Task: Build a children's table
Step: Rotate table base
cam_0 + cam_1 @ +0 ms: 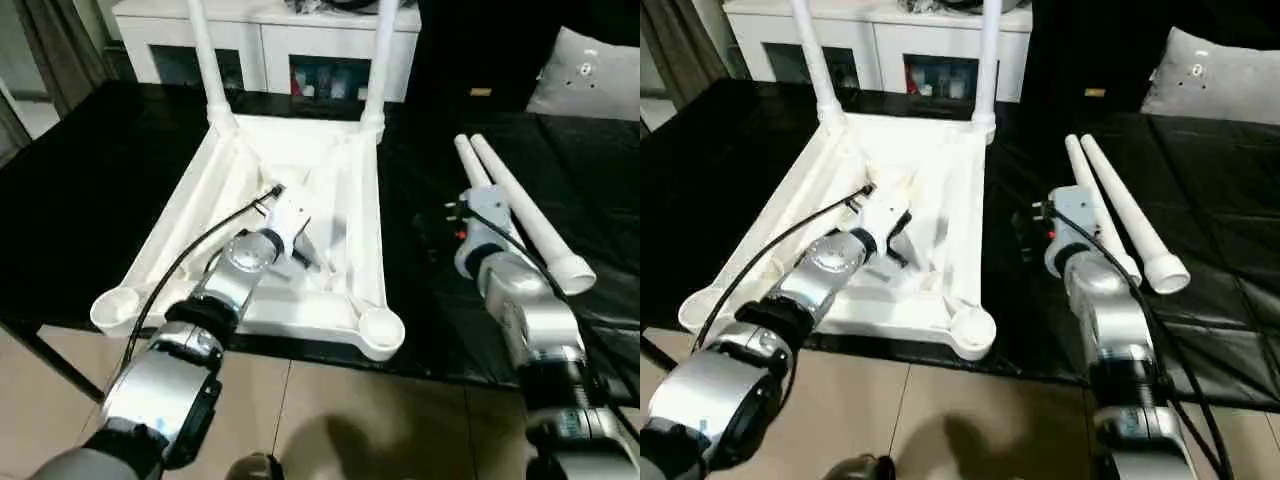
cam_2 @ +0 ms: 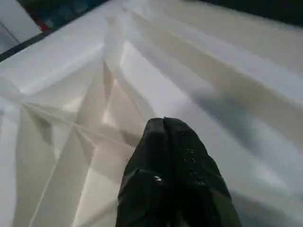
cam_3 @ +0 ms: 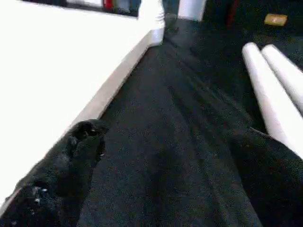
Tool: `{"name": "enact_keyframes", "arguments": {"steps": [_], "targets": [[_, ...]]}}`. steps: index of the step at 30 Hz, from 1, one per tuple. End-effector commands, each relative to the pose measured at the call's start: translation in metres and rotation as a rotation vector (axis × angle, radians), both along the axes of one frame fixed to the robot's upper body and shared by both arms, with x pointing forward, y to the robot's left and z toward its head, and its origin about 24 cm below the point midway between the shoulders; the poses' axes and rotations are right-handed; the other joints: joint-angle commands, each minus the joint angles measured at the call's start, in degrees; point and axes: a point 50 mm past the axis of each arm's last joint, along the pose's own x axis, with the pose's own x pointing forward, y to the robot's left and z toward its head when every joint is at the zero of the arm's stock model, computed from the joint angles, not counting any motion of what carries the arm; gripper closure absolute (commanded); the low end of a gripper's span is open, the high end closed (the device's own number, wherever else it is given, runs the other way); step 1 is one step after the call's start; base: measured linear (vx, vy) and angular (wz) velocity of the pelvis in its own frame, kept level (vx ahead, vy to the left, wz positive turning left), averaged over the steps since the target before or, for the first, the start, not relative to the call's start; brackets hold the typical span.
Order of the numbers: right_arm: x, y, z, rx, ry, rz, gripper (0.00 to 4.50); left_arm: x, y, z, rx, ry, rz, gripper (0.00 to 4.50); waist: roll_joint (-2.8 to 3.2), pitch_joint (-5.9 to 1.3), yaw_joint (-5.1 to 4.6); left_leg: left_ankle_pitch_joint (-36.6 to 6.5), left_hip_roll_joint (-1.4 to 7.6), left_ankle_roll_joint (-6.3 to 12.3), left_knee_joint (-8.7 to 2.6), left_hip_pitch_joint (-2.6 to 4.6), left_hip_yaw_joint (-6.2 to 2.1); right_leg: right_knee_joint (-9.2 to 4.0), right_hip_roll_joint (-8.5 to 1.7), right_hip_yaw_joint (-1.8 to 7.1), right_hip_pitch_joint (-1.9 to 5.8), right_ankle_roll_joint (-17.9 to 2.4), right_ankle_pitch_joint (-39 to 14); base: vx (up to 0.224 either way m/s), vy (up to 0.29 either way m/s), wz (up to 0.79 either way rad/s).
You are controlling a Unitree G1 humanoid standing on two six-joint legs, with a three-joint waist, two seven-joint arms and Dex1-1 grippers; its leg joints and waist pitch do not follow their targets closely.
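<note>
On the black surface [image 1: 90, 190] the table top [image 1: 350, 215] lies underside up, two legs [image 1: 208, 60] socketed at its far corners. Two loose legs [image 1: 520, 215] lie right of it, beside the spread right claw [image 3: 156, 156]; it should straddle one near its thick end. The left claw [image 2: 165, 142], pressed together, hovers over the ribs.

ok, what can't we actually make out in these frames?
- Tops of the two fitted legs: cut off by the upper edge in both eye views.
- Right gripper in the eye views: hard to pick out, dark on black; the right wrist view shows it open above the black surface.
- Whether the shut left gripper touches the table top's ribbed underside: cannot tell.
- Near ends of the two loose legs in the right wrist view: covered by a finger.
</note>
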Motion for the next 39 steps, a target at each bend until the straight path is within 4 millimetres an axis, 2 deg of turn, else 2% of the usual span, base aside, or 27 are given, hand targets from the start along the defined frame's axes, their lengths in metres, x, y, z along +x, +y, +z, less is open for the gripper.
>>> {"name": "enact_keyframes", "arguments": {"steps": [1, 3, 4, 6, 9, 10, 12, 15, 18, 20, 23, 24, 25, 26, 27, 28, 29, 30, 31, 32, 33, 34, 35, 36, 37, 38, 39], "targets": [[-0.005, 0.005, 0.008, 0.05, -0.016, 0.014, 0.0, 0.002, 0.0, 0.013, -0.116, -0.048, -0.011, 4.48, -0.83, -4.8, 0.33, -13.5, 1.96, 2.65, -2.89, 2.27, -0.61, -3.98, -3.17, 1.8, 2.32, -13.15, -0.78, 0.0, 0.0, 0.0], [-0.012, 0.012, 0.011, 0.056, -0.039, 0.041, 0.0, 0.0, 0.003, 0.02, -0.187, -0.074, -0.012, 4.48, -0.66, -4.75, 0.33, -14.56, 2.32, 2.66, -3.07, 2.48, -0.65, -3.89, -3.29, 1.79, 2.2, -13.57, -1.83, 0.0, 0.0, 0.0], [-0.015, 0.016, 0.012, 0.06, -0.052, 0.054, 0.0, -0.001, 0.005, 0.023, -0.217, -0.09, -0.011, 4.17, -0.68, -4.57, 0.14, -15.79, 2.39, 2.49, -3.27, 2.43, -0.61, -4.07, -3.16, 1.82, 1.97, -13.39, -3.22, 0.0, 0.0, 0.0], [-0.027, 0.026, 0.015, 0.081, -0.083, 0.104, 0.0, -0.007, 0.013, 0.033, -0.291, -0.157, 0.009, 4.09, -0.73, -4.49, 0.14, -16.84, 2.6, 1.96, -3.47, 2.53, -0.72, -4.14, -3.32, 1.87, 2.13, -12.97, -4.69, 0.0, 0.0, 0.0], [-0.041, 0.034, 0.017, 0.136, -0.094, 0.115, 0.0, -0.024, 0.025, 0.044, -0.315, -0.279, 0.05, 4.04, -0.76, -4.5, -0.03, -18.07, 2.77, 1.74, -3.7, 2.46, -0.74, -4.26, -3.39, 1.99, 1.97, -11.45, -6.88, 0.0, 0.0, 0.0], [-0.044, 0.036, 0.017, 0.153, -0.086, 0.12, 0.0, -0.028, 0.026, 0.043, -0.324, -0.269, 0.04, 3.75, -0.63, -4.21, -0.15, -19.03, 2.77, 1.29, -3.9, 2.46, -0.71, -4.58, -3.2, 2.09, 1.64, -10.48, -8.78, 0.0, 0.0, 0.0], [-0.049, 0.041, 0.017, 0.176, -0.084, 0.135, 0.0, -0.039, 0.03, 0.043, -0.355, -0.285, 0.065, 3.67, -0.07, -4.07, -0.25, -21.13, 2.64, -0.17, -4.07, 2.68, -0.69, -4.83, -3.03, 2.19, 1.22, -9.38, -11.94, 0.0, 0.0, 0.0], [-0.057, 0.049, 0.021, 0.234, -0.107, 0.14, 0.0, -0.056, 0.039, 0.038, -0.357, -0.268, 0.126, 3.48, -0.1, -3.71, -0.57, -25.21, 2.75, -2.28, -4.5, 2.7, -0.9, -5.25, -2.89, 2.32, 0.79, -7.32, -16.08, 0.0, 0.0, 0.0], [-0.067, 0.042, 0.01, 0.113, -0.06, 0.009, 0.0, -0.074, 0.048, 0.021, -0.337, -0.114, 0.231, 3.28, 0.31, -3.46, -0.75, -27.47, 2.72, -4.85, -4.75, 3.03, -1.0, -5.31, -2.52, 2.52, 0.33, -5.47, -17.23, 0.0, 0.0, 0.0], [-0.068, 0.038, 0.007, 0.088, -0.039, -0.016, 0.0, -0.079, 0.049, 0.019, -0.328, -0.116, 0.228, 3.14, 0.1, -3.25, -0.96, -29.01, 2.14, -5.56, -4.67, 3.23, -0.97, -5.81, -2.36, 2.62, -0.04, -4.21, -20.47, 0.0, 0.0, 0.0], [-0.069, 0.034, 0.013, 0.16, -0.053, -0.012, 0.0, -0.086, 0.05, 0.019, -0.334, -0.127, 0.233, 3.14, 0.3, -3.11, -1.15, -30.58, 1.9, -4.87, -4.77, 2.74, -1.25, -6.51, -2.84, 2.72, 0.14, -1.99, -23.92, 0.0, 0.0, 0.0], [-0.07, 0.034, 0.01, 0.186, -0.033, -0.011, 0.0, -0.087, 0.05, 0.018, -0.332, -0.114, 0.24, 3.14, 0.12, -3.09, -1.2, -30.64, 1.74, -3.92, -4.59, 2.75, -0.91, -6.86, -3.23, 2.94, 0.02, -1.93, -24.94, -0.072, 0.017, -0.04], [-0.071, 0.033, 0.008, 0.197, -0.015, -0.007, 0.0, -0.088, 0.05, 0.018, -0.33, -0.109, 0.244, 3.14, 0.49, -3.33, -1.44, -29.0, 1.9, -4.29, -1.93, 5.21, 1.29, -8.66, -2.91, 5.71, -2.6, -0.32, -29.06, -0.072, 0.017, -0.04], [-0.074, 0.032, 0.006, 0.196, -0.004, 0.006, 0.0, -0.088, 0.05, 0.021, -0.322, -0.115, 0.248, 3.14, -0.84, -2.72, -0.96, -28.0, 1.07, -3.43, -0.55, 4.52, 1.52, -9.26, -3.48, 7.38, -2.21, 1.6, -35.05, -0.063, 0.044, -0.34], [-0.074, 0.032, 0.006, 0.196, -0.004, 0.006, 0.0, -0.088, 0.05, 0.021, -0.322, -0.115, 0.248, 3.14, -1.39, -2.67, -0.75, -26.0, 1.02, -2.18, -0.03, 3.47, 1.47, -9.32, -4.4, 8.82, -1.31, 2.95, -37.63, 0.051, 0.095, -0.6], [-0.076, 0.032, 0.005, 0.183, -0.006, 0.011, 0.0, -0.089, 0.049, 0.022, -0.28, -0.119, 0.244, 3.14, -1.56, -2.99, 0.04, -21.94, 1.09, 0.13, 0.73, 2.64, 0.8, -9.43, -5.62, 11.11, -0.41, 4.22, -40.22, 0.051, 0.095, -0.6], [-0.077, 0.031, 0.004, 0.181, -0.007, 0.01, 0.0, -0.089, 0.05, 0.022, -0.245, -0.12, 0.239, 3.14, -1.17, -3.18, 0.32, -20.14, 1.25, 1.45, 0.95, 2.46, 0.06, -9.41, -5.22, 12.44, -0.62, 4.43, -39.37, 0.054, 0.139, -0.61], [-0.077, 0.03, 0.004, 0.175, -0.006, 0.003, 0.0, -0.089, 0.05, 0.022, -0.211, -0.122, 0.237, 3.14, -0.58, -3.11, 0.03, -20.41, 1.49, 0.69, -0.24, 2.81, -0.09, -8.78, -3.26, 11.55, -1.3, 3.93, -36.84, -0.03, 0.126, -0.55], [-0.077, 0.03, 0.005, 0.191, -0.016, 0.001, 0.0, -0.089, 0.051, 0.02, -0.208, -0.113, 0.246, 3.14, 0.38, -3.34, -1.64, -25.34, 1.67, -5.17, -2.18, 5.89, 0.14, -6.73, 3.28, 7.71, -4.51, 3.19, -26.84, -0.03, 0.126, -0.55], [-0.077, 0.027, 0.006, 0.208, -0.019, -0.045, 0.0, -0.089, 0.051, 0.02, -0.219, -0.109, 0.256, 3.14, 1.35, -3.81, -2.17, -29.08, 2.88, -11.06, -3.66, 6.57, -0.86, -4.5, 4.57, 5.44, -4.22, 1.35, -14.4, -0.038, 0.128, -0.36], [-0.077, 0.024, 0.006, 0.222, -0.023, -0.075, 0.0, -0.089, 0.052, 0.02, -0.232, -0.105, 0.262, 3.14, 2.27, -3.77, -2.91, -29.4, 4.82, -14.16, -5.25, 6.59, -1.82, -3.05, 4.94, 4.48, -3.99, 0.01, -8.52, -0.023, 0.11, -0.15], [-0.076, 0.02, 0.008, 0.229, -0.031, -0.1, 0.0, -0.09, 0.053, 0.021, -0.259, -0.095, 0.268, 3.14, 2.98, -3.67, -3.2, -30.49, 5.97, -14.82, -7.9, 4.02, -3.58, -0.61, 3.16, 2.93, -1.72, -1.57, 0.0, -0.023, 0.11, -0.15], [-0.076, 0.02, 0.007, 0.228, -0.023, -0.113, 0.0, -0.09, 0.053, 0.022, -0.254, -0.096, 0.263, 3.14, 2.3, -3.52, -4.31, -30.88, 7.75, -12.85, -8.17, 4.37, -3.9, -0.76, 1.93, 2.0, -1.43, -2.7, 1.04, 0.0, 0.0, 0.0], [-0.076, 0.02, 0.007, 0.236, -0.009, -0.11, 0.0, -0.091, 0.053, 0.022, -0.249, -0.093, 0.259, 3.14, 2.45, -3.26, -4.24, -31.89, 8.09, -10.9, -8.44, 4.16, -3.79, -1.02, 1.3, 1.71, -0.87, -2.75, -0.2, 0.0, 0.0, 0.0], [-0.076, 0.021, 0.006, 0.245, 0.002, -0.106, 0.0, -0.091, 0.052, 0.021, -0.247, -0.09, 0.256, 3.14, 1.35, -3.12, -4.23, -35.41, 4.85, -7.69, -6.11, 4.14, -1.17, -4.11, 0.53, 2.58, -1.14, -3.01, -5.35, 0.0, 0.0, 0.0], [-0.077, 0.022, 0.006, 0.245, 0.007, -0.084, 0.0, -0.092, 0.052, 0.021, -0.245, -0.087, 0.256, 3.14, -0.06, -2.92, -4.01, -35.83, 0.59, -5.5, -2.88, 3.97, 0.47, -7.23, -1.1, 3.51, -1.85, -2.82, -19.3, -0.022, -0.072, 0.1], [-0.077, 0.023, 0.006, 0.242, 0.008, -0.07, 0.0, -0.092, 0.052, 0.021, -0.243, -0.087, 0.255, 3.14, -0.53, -2.94, -3.66, -33.77, 0.02, -3.91, -2.06, 3.61, 0.53, -8.13, -2.51, 4.02, -1.66, -1.47, -27.79, -0.007, -0.094, -0.02]]}}
